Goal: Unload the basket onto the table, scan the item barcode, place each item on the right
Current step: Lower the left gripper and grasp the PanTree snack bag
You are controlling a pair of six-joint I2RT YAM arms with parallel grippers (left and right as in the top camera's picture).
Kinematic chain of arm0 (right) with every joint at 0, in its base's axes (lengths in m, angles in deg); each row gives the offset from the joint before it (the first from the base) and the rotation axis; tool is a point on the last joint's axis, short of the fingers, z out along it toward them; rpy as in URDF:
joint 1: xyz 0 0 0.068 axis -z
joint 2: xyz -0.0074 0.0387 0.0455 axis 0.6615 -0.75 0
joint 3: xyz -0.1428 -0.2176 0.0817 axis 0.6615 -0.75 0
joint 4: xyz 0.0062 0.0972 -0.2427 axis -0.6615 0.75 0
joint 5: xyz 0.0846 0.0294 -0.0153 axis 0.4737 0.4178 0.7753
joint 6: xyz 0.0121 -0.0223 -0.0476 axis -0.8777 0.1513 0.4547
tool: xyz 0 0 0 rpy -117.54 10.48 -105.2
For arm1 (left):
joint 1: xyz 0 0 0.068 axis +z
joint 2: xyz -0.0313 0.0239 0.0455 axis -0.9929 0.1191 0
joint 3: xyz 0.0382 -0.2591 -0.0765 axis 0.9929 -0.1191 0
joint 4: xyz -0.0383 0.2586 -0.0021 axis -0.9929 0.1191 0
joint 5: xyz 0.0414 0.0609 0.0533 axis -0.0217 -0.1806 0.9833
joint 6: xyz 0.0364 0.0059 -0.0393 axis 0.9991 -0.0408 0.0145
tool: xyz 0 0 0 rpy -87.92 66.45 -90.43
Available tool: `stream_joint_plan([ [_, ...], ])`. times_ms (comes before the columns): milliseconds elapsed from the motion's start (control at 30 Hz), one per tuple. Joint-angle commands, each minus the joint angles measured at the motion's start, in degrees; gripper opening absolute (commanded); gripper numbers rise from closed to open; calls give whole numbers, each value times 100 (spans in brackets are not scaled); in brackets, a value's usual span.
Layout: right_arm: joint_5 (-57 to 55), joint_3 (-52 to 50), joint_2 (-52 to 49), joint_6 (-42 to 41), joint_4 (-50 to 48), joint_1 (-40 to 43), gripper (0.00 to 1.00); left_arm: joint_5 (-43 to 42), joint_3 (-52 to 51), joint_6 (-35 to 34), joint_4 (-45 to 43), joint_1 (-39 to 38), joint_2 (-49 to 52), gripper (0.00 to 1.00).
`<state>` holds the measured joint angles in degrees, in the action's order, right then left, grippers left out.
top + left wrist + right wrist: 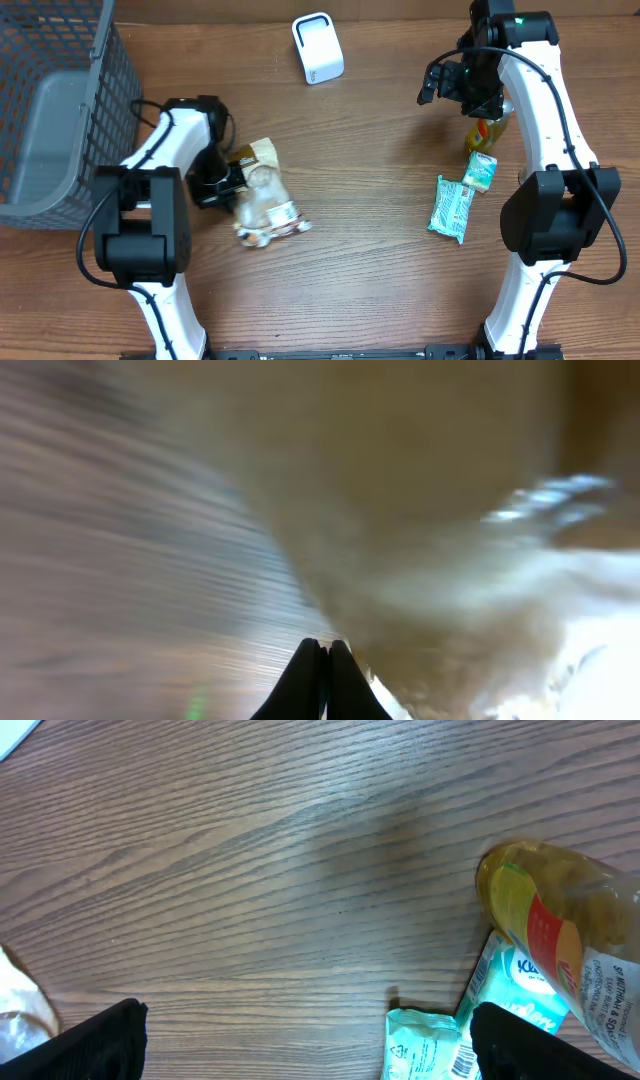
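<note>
Seeing overhead: left gripper (228,183) at snack bag (268,195) left edge, mid-table, well apart from scanner (318,48). Only left wrist shows me fingertips (305,680) pressed together; pinch on bag unclear. Right wrist: right gripper (310,1045) spread, bottle (560,930) beside.

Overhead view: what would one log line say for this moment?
left tool: shut at snack bag | right tool: open, empty | white scanner: standing apart
</note>
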<state>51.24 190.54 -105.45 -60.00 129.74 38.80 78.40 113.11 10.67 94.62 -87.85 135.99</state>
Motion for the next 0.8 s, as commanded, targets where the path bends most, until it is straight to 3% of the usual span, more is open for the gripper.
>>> stream_joint_plan([
  [0,33,144,103,46,-17,7,100,-702,-37,236,-48,-343,-37,4],
  [233,33,144,103,46,-17,7,100,-656,-33,240,-105,-721,-37,4],
  [567,33,144,103,46,-17,7,100,-651,660,673,599,-503,-295,4],
  [767,33,144,103,46,-17,7,100,-83,1060,776,-138,-498,-544,8],
])
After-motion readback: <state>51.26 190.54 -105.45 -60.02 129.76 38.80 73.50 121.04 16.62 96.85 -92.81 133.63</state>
